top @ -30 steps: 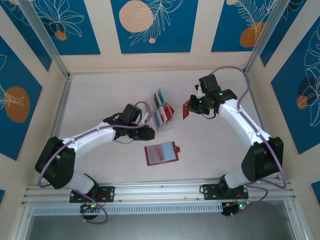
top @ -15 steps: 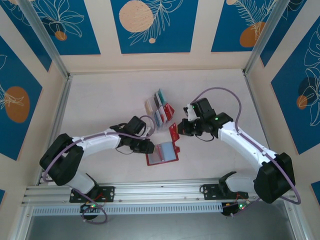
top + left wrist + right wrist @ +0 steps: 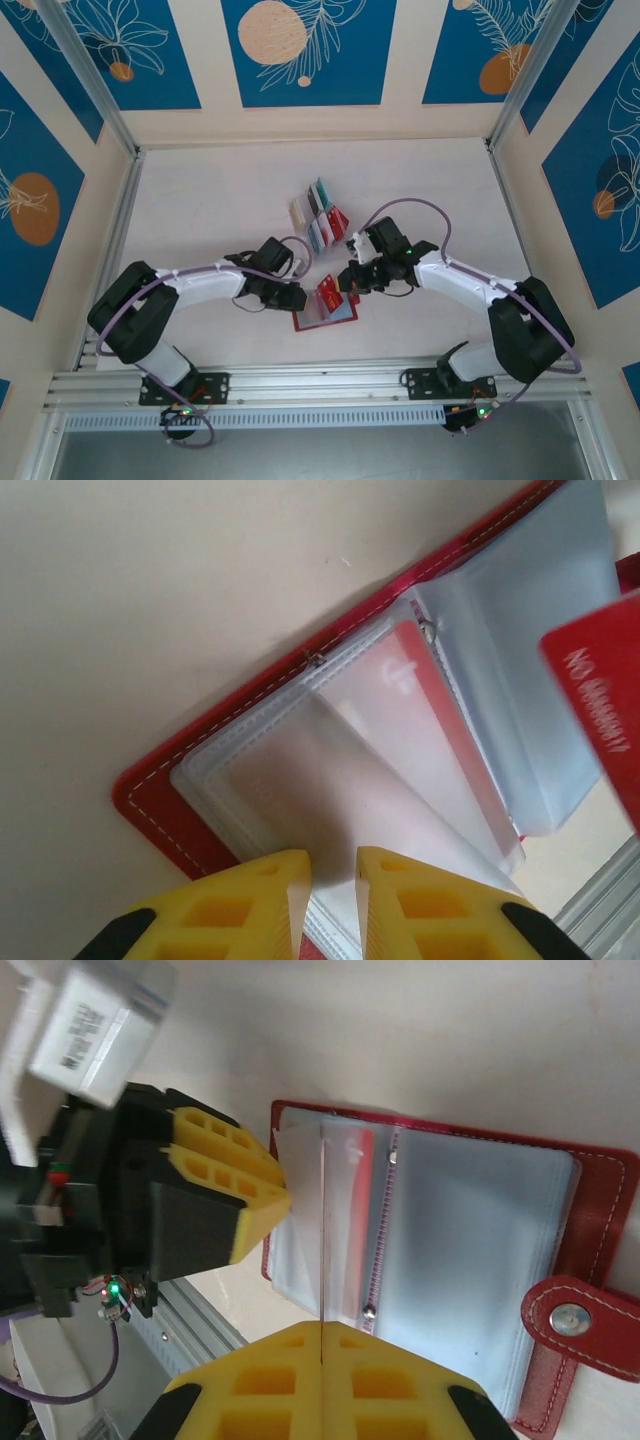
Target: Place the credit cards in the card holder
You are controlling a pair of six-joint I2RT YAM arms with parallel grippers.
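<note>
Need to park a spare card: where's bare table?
Bare table lies left of the clear rack up to the rail, and right of it, beyond the right arm. Crowded: near centre, where the left pincer is at the card holder and the right pincer holds a red card.

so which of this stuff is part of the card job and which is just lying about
Job:
- holder, open, the left hand at one sleeve
- red card, in the right hand
- other cards, waiting

Lying about:
- clear rack those cards stand in
</note>
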